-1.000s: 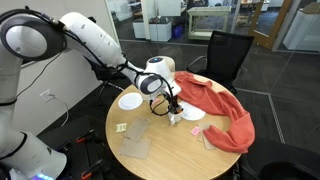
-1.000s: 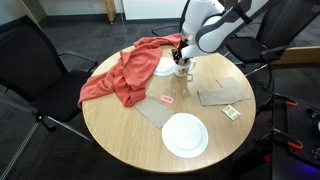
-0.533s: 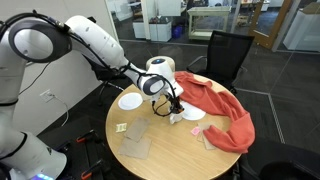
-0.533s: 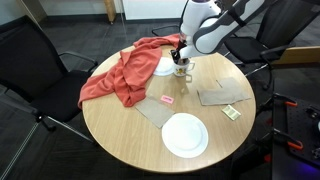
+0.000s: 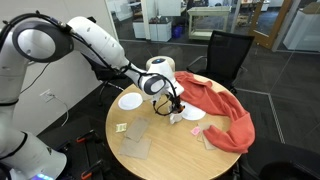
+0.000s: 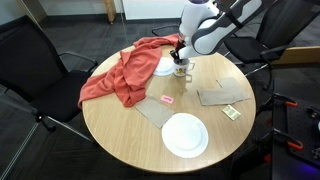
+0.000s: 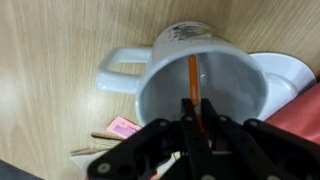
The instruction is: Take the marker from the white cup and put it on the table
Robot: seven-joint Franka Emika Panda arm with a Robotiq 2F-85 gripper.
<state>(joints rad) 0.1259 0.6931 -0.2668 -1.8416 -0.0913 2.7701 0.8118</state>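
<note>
In the wrist view the white cup [image 7: 170,85] stands on the wooden table [image 7: 50,60], handle to the left. An orange marker [image 7: 192,80] stands inside it. My gripper [image 7: 197,118] is right above the cup mouth, its fingers shut on the marker's upper end. In both exterior views the gripper [image 5: 174,104] [image 6: 180,58] hangs over the cup [image 5: 175,118] [image 6: 182,70] near the red cloth; the marker is too small to make out there.
A red cloth [image 5: 215,108] [image 6: 120,75] lies beside the cup. A white plate [image 6: 185,134], a shallow white dish [image 5: 130,101], brown paper pieces [image 6: 222,95] and small cards [image 7: 122,128] lie on the round table [image 6: 120,125]. Black chairs stand around it.
</note>
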